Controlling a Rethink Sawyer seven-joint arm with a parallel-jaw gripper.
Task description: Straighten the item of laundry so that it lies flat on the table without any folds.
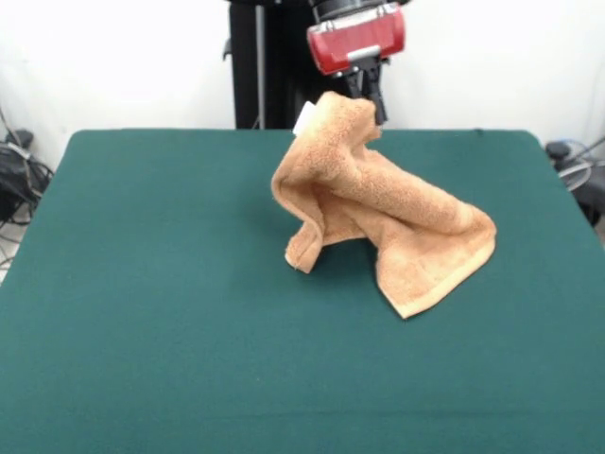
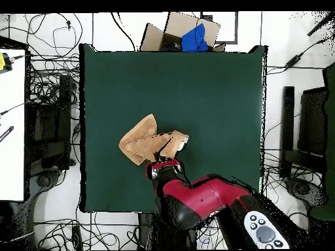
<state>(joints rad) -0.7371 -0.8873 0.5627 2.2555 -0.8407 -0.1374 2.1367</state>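
Note:
The light-orange terry towel (image 1: 378, 208) hangs by one corner from my gripper (image 1: 364, 99), which is shut on that top corner beside the small white tag (image 1: 304, 120). The towel drapes down in folds. Its lower part rests on the dark green table (image 1: 142, 284), spreading toward the right in the front view. In the overhead view the towel (image 2: 147, 145) lies bunched left of the table's (image 2: 216, 85) middle, with my gripper (image 2: 171, 151) at its right end and the red arm (image 2: 196, 199) coming in from below.
A cardboard box (image 2: 176, 33) with blue cloth stands past the table's far edge in the overhead view. Cables and equipment lie on the floor around the table. The black pedestal (image 1: 260, 61) stands behind the table.

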